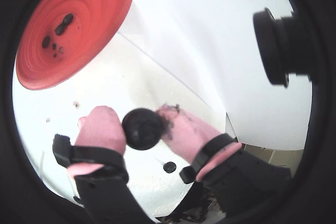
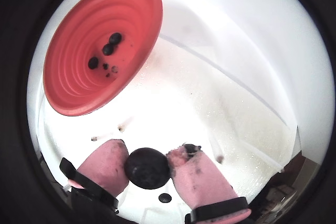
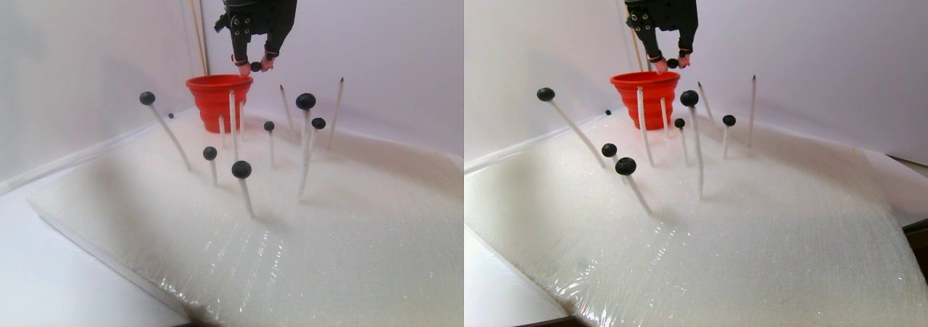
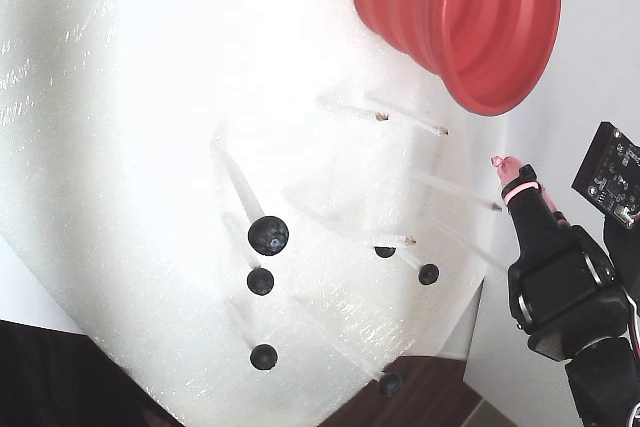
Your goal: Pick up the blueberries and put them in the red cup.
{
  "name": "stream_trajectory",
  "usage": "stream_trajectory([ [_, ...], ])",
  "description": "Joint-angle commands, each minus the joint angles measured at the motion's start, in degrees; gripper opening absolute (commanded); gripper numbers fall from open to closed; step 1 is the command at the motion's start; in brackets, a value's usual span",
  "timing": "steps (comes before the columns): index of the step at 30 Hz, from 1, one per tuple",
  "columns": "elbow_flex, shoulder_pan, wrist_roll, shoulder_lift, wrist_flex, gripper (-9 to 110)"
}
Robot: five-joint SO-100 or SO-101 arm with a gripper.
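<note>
While fingers (image 2: 147, 167) pinch one blueberry (image 2: 147, 168), red cup (image 2: 73, 85) holds three blueberries (image 2: 108, 49).

Blue-black blueberries (image 2: 147, 168), ribbed red-orange red cup (image 2: 79, 77) at 11 o'clock, pink fingertips (image 2: 107, 161), white sticks (image 3: 244, 189), sparkly white foam (image 3: 348, 240).

two wrist fisheyes, front stereo, overhead
</note>
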Motion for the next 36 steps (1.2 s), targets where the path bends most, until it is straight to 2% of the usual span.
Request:
stream_trajectory([
  [1,-2.81,-0.62,0.7,6.5,0.0,13],
  [36,-12.57,-7.29,5.71,-5.01,-4.31,13],
])
